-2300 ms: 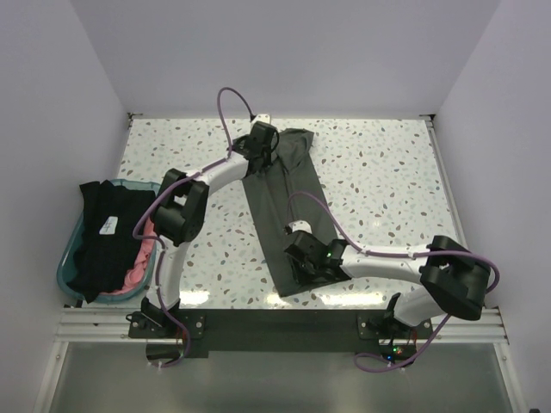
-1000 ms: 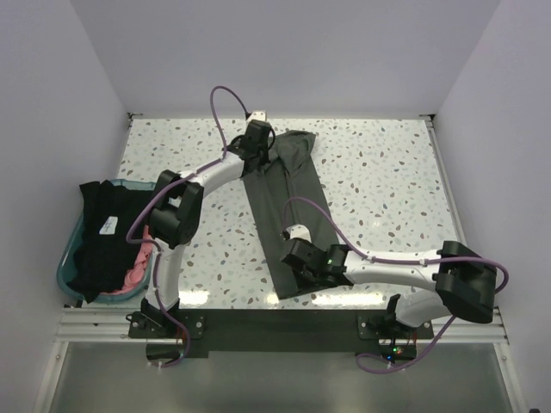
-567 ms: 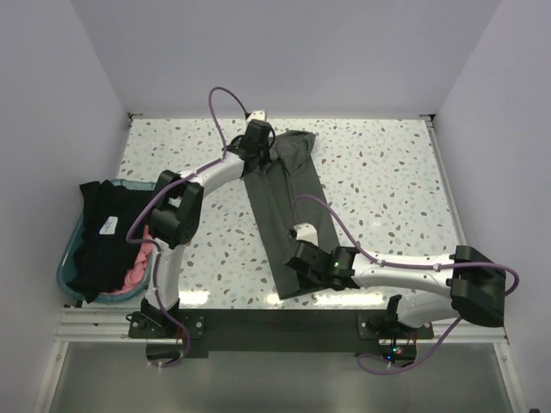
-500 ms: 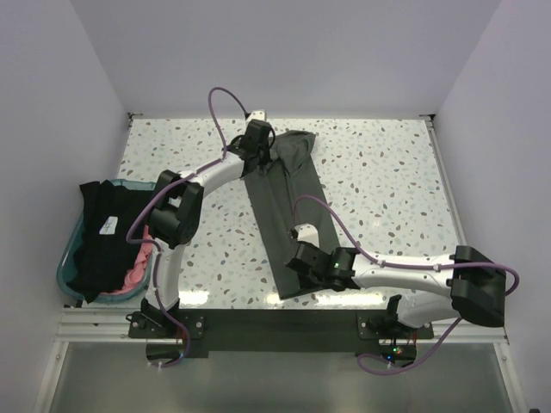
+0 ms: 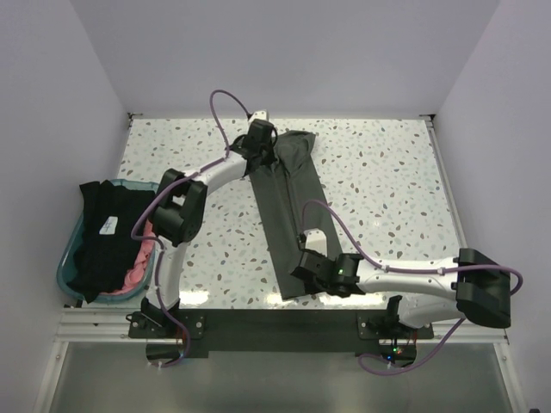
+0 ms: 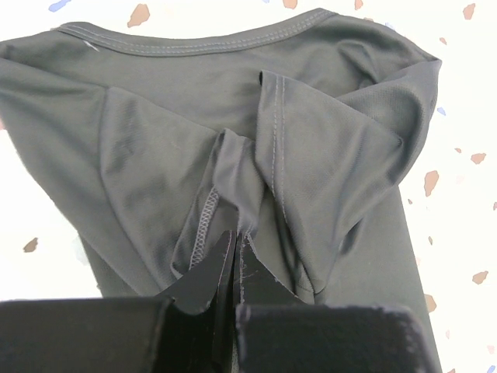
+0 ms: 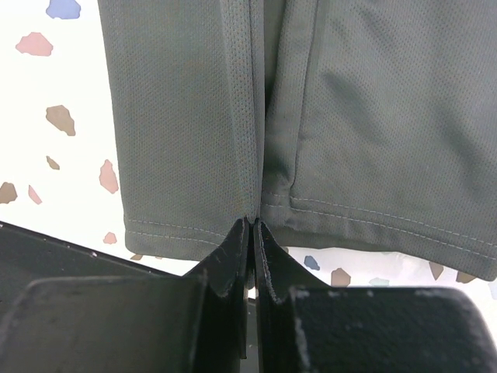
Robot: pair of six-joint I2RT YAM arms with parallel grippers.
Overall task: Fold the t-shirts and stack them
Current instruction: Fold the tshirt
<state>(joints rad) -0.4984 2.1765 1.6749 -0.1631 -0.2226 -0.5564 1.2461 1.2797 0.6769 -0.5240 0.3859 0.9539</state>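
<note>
Cloth of the olive t-shirt (image 5: 288, 194) sits pinched in left hand (image 6: 234, 235) and right hand (image 7: 252, 223).

Three t-shirts (image 5: 281, 202) (olive, black (image 5: 99, 249), pink (image 5: 138, 270)), one teal tub (image 5: 62, 271), two arms (image 5: 215, 172).

Bright even overhead light, soft shadows, wrist views overexposed, tabletop washed out
</note>
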